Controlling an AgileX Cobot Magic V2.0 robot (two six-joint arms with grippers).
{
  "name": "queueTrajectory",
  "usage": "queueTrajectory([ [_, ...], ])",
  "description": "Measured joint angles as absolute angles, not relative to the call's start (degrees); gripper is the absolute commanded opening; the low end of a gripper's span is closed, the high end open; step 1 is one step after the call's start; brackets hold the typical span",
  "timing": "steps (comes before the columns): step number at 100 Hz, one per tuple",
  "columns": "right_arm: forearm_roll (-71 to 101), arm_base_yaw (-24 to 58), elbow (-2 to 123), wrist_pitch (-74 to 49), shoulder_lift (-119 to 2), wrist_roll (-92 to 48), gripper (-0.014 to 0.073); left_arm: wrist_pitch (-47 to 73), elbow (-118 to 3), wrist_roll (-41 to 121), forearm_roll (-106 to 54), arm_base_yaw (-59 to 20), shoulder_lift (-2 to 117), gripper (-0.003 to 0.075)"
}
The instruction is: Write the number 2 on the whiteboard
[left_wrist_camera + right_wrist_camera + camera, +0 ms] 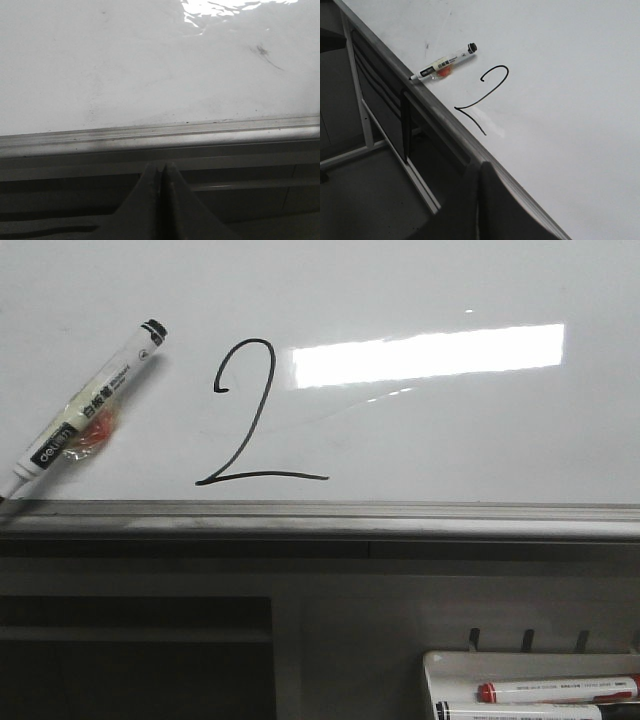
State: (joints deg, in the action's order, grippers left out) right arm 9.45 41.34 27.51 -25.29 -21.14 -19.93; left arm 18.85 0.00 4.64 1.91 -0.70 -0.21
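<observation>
The number 2 (245, 420) is drawn in thin black line on the whiteboard (450, 440), left of the bright light reflection; it also shows in the right wrist view (487, 97). A white marker with a black cap (90, 405) lies slanted on the board left of the digit, also in the right wrist view (445, 62). My left gripper (163, 167) is shut and empty, just below the board's grey rail (160, 140). My right gripper (479, 167) is shut and empty at the board's edge (445, 122). Neither gripper shows in the front view.
A white marker tray (530, 690) at the lower right below the rail holds a red-capped marker (555, 689) and a black-capped one (520, 710). A grey frame with a dark opening (135, 660) lies below the rail (320, 520).
</observation>
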Motion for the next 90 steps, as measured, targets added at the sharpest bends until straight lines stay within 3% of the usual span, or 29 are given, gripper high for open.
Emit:
queueTrajectory([
  [18,6.27,36.64,27.28,-16.85,-21.14,-18.19,-0.0071,18.85,0.00,4.64,1.91,-0.70,-0.21,-0.0020],
  [56,1.58,7.03,18.30,-8.16,-15.56,-8.29,-0.0071,18.94,0.00,4.64,1.91,-0.70,-0.21,-0.0020],
  [78,1.58,1.44,2.65,-3.85,-1.46,-3.48,-0.0071,18.94,0.00,4.64,1.91,-0.70,-0.21,-0.0020],
  [90,1.58,0.56,-0.86,-7.10,0.39,-2.17,-0.0071,18.94,0.00,4.64,1.91,-0.70,-0.21,-0.0020],
])
